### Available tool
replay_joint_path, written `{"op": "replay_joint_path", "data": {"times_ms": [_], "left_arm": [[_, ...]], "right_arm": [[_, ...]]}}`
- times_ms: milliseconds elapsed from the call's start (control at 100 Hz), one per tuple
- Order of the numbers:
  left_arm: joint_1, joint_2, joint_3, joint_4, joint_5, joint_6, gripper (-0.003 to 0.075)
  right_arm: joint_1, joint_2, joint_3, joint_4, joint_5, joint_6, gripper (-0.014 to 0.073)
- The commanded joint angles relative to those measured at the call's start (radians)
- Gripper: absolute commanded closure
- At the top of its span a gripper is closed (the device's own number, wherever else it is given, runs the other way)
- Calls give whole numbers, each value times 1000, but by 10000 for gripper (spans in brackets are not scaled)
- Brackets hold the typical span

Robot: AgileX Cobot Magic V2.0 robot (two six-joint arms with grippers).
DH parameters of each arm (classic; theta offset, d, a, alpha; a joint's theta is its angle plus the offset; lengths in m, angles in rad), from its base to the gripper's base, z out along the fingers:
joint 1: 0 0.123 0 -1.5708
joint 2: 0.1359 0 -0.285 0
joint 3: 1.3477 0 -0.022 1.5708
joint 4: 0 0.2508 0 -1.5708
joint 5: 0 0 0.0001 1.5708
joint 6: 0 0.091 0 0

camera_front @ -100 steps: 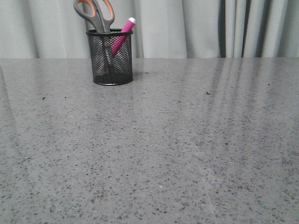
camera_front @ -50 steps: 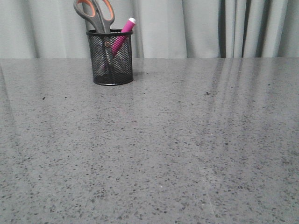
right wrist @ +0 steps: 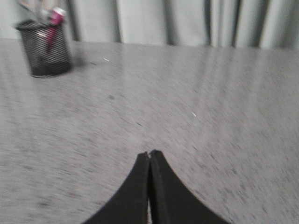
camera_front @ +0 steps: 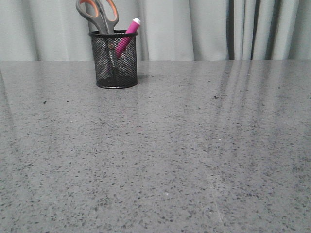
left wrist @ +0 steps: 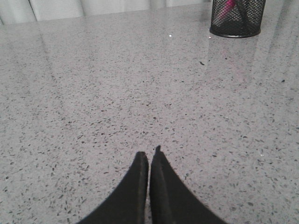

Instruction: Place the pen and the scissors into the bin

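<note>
The black wire-mesh bin stands upright at the far left of the grey speckled table. The scissors stand in it, their orange-lined loops sticking up above the rim. The magenta pen leans in it beside them, its whitish cap above the rim. The bin also shows in the left wrist view and the right wrist view, far from both grippers. My left gripper is shut and empty over bare table. My right gripper is shut and empty over bare table. Neither gripper shows in the front view.
Grey curtains hang behind the table's far edge. The speckled table stretches bare from the bin to the near edge. A small dark speck lies at mid right.
The front view has shifted very slightly. The right wrist view is blurred by motion. The bin, scissors and pen have not moved.
</note>
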Motion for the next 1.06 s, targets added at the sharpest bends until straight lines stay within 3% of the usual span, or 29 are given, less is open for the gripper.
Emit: {"op": "replay_joint_path", "data": {"times_ms": [0, 260, 1050], "left_arm": [[1, -34, 43, -10, -47, 0, 739], [1, -34, 43, -10, -47, 0, 739], [1, -34, 43, -10, -47, 0, 739]], "right_arm": [[-93, 22, 71, 47, -240, -57, 664], [-208, -27, 70, 47, 34, -77, 664], [-210, -25, 70, 47, 25, -104, 664]]}}
